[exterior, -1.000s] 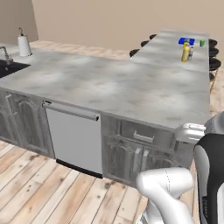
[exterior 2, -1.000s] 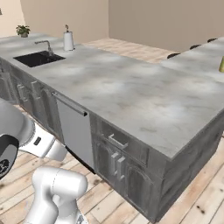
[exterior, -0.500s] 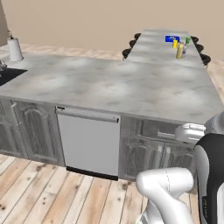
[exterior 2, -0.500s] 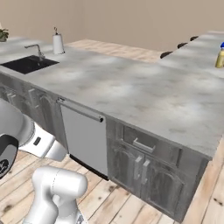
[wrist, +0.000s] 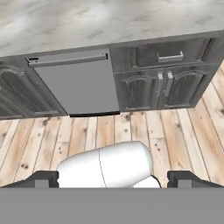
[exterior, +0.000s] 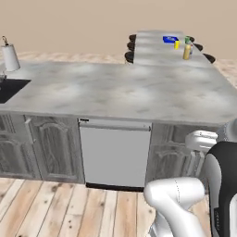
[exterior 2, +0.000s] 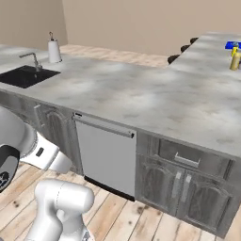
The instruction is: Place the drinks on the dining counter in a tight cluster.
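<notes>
The small upright yellow bottle (exterior: 186, 51) is seen far ahead on the long light-grey marbled surface (exterior: 152, 44), well beyond the spread, empty end effector (wrist: 112, 179).

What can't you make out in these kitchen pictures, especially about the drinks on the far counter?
- Drinks on the dining counter, left base view: too small to count or tell whether they touch.
- Right base view: yellow bottle sits at the right edge, which cuts off anything beside it.
- Blue item: too small to identify.
- Sink, left base view: cut off by the left edge.
- Gripper, hand view: fingertips wide apart, holding nothing.
</notes>
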Motion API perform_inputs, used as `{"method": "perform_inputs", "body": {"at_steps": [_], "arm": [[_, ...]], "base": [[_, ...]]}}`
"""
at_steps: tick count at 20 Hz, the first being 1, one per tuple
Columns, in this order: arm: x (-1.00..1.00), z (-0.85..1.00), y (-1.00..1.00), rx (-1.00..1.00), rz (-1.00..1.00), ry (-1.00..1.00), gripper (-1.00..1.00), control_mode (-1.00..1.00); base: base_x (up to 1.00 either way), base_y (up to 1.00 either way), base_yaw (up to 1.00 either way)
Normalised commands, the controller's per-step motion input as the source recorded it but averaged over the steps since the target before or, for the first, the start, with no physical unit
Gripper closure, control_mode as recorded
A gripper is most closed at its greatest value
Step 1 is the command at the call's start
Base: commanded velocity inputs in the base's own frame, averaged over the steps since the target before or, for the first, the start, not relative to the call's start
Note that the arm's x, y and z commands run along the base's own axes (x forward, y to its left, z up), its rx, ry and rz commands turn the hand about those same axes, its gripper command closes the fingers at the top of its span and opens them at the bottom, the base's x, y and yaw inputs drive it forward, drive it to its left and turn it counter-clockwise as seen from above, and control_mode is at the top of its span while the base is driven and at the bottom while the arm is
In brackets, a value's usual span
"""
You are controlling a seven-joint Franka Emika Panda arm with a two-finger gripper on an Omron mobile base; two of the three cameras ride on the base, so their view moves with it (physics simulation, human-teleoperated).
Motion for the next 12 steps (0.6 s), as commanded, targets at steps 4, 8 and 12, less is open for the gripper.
{"method": "perform_inputs", "body": {"at_steps": [4,8,12], "arm": [[0.0,0.0,0.0,0.0,0.0,0.0,-1.0,1.0],[0.0,0.0,0.0,0.0,0.0,0.0,-1.0,1.0],[0.0,0.0,0.0,0.0,0.0,0.0,-1.0,1.0]], "base": [[0.0,1.0,-0.3],[0.0,1.0,-0.29],[0.0,1.0,-0.25]]}}
